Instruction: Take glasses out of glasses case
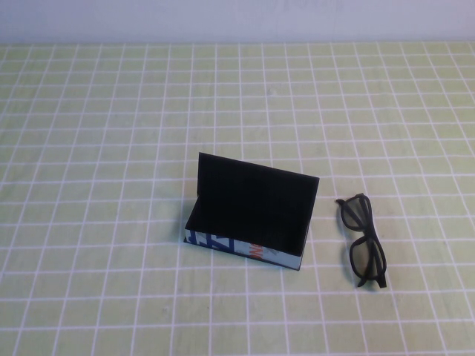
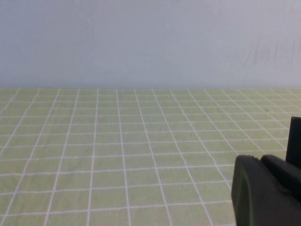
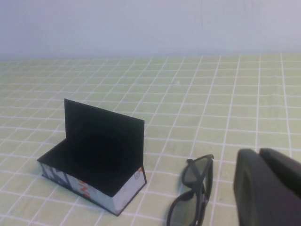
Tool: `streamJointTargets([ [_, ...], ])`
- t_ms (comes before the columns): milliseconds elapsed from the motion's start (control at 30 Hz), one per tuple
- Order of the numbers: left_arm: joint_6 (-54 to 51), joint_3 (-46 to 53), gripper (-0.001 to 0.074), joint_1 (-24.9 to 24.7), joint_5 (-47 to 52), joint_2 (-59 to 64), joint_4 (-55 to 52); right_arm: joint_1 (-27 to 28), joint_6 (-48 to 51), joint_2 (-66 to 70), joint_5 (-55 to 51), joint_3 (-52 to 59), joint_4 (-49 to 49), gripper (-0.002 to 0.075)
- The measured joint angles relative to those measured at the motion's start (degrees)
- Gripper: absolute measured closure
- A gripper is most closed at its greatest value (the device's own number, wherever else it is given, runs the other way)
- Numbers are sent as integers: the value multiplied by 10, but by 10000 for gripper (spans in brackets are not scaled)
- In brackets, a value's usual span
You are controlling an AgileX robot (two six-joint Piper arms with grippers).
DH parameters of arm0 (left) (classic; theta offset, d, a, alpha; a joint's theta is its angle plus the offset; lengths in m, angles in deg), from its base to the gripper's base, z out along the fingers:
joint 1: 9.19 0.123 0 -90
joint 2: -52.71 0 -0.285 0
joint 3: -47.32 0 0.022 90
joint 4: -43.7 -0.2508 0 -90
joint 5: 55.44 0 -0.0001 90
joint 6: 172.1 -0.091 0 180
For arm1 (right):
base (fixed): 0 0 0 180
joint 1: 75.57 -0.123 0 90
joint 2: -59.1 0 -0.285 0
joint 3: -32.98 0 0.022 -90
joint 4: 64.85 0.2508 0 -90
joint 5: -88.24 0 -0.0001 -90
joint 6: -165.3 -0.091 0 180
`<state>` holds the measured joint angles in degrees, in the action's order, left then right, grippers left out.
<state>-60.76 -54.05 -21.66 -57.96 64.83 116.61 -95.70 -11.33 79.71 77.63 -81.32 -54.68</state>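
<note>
The glasses case (image 1: 252, 215) stands at the table's middle with its black flap lid raised upright; the light printed front faces the robot. Its inside looks dark and empty in the right wrist view (image 3: 94, 160). The black glasses (image 1: 364, 241) lie folded on the cloth just right of the case, apart from it, and also show in the right wrist view (image 3: 190, 197). Neither gripper shows in the high view. My right gripper (image 3: 258, 153) is shut and empty, near the glasses on the robot's side. My left gripper (image 2: 261, 160) is shut and empty over bare cloth.
A green cloth with a white grid (image 1: 111, 148) covers the table up to a pale wall (image 1: 237, 18) at the back. A black vertical edge (image 2: 295, 136) shows at the side of the left wrist view; I cannot tell what it is.
</note>
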Motion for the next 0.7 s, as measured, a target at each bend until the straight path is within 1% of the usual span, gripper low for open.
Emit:
streamJointTargets([
  [200, 0, 0, 739, 0, 0, 0, 0, 3, 0, -5, 0, 5, -4, 742],
  [233, 0, 0, 739, 0, 0, 0, 0, 12, 0, -8, 5, 9, -5, 742],
  [300, 0, 0, 739, 0, 0, 0, 0, 41, 0, -16, 14, 20, -6, 742],
  [467, 0, 0, 739, 0, 0, 0, 0, 151, 0, -64, 27, 72, -6, 742],
  [533, 0, 0, 739, 0, 0, 0, 0, 184, 0, -94, 30, 101, -6, 742],
  [600, 0, 0, 739, 0, 0, 0, 0, 201, 0, -123, 29, 122, -6, 742],
  [700, 0, 0, 739, 0, 0, 0, 0, 210, 0, -133, 10, 130, -8, 742],
])
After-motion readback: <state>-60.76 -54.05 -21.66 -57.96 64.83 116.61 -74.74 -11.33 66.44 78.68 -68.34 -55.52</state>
